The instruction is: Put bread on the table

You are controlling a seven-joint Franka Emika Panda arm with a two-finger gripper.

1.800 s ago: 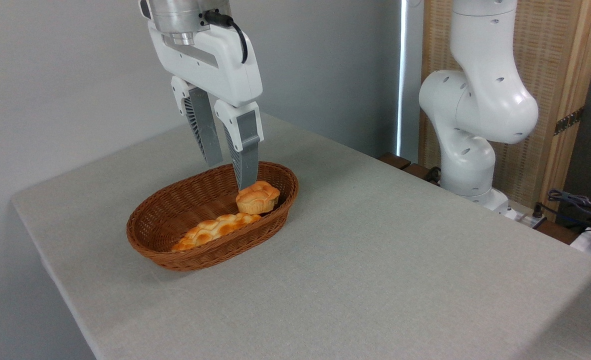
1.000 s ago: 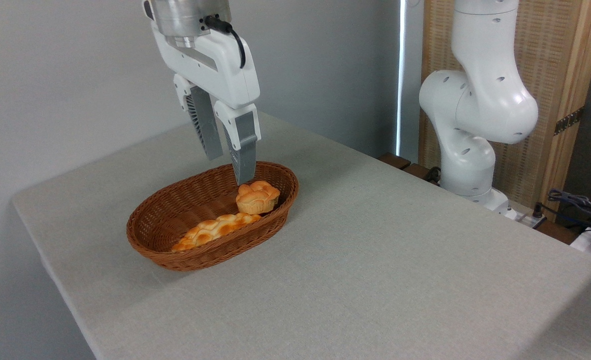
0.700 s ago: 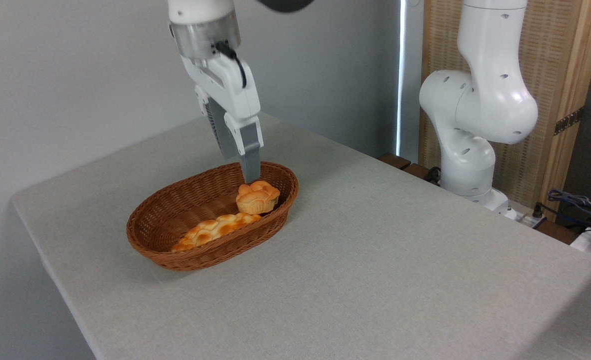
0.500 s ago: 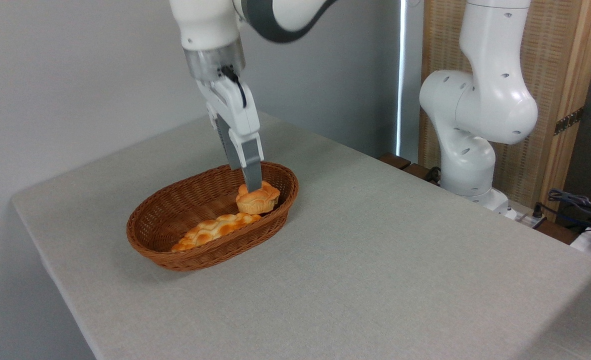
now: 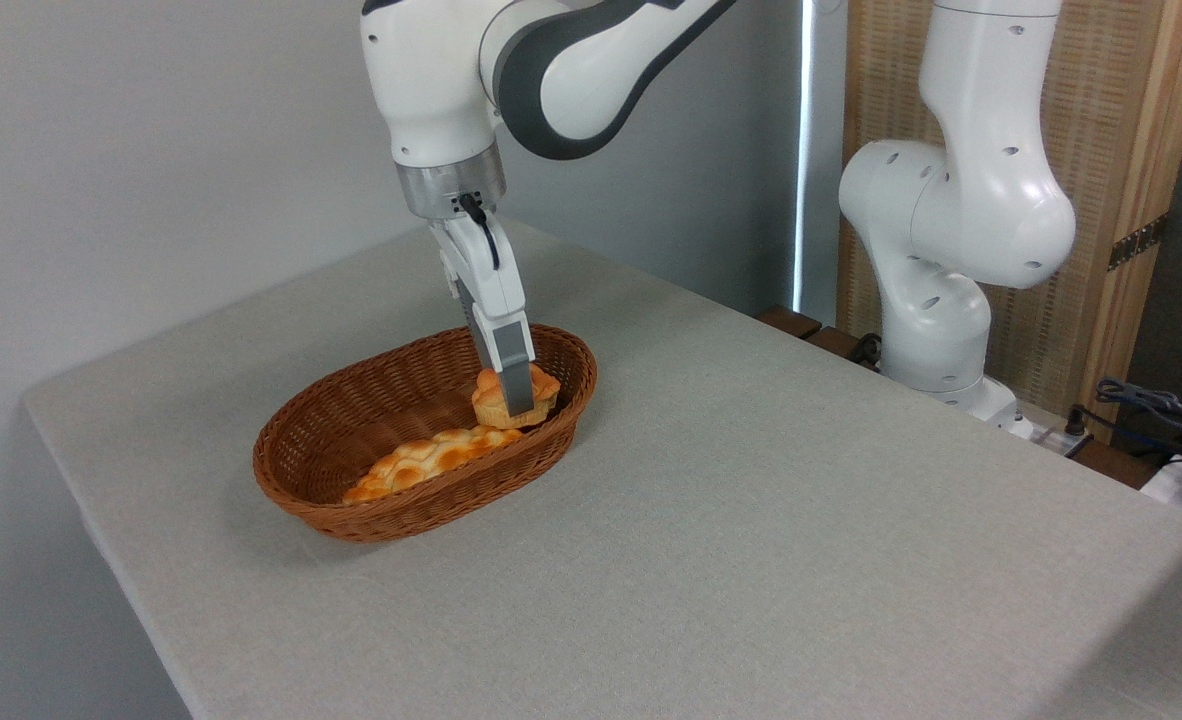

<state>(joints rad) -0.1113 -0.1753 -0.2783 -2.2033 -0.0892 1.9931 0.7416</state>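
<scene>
Fingers: seen edge-on, near one across the muffin-shaped bun; can't tell if clamped. Bun sits at wicker basket's right end, beside the braided loaf. Risk: off-centre pinch tips it or snags the rim before reaching the table.

Bread count at the table

You see one bun, one braided loaf, one wicker basket, one table.

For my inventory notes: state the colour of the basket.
Brown woven wicker basket, shown clearly in the fixed camera view.
</scene>
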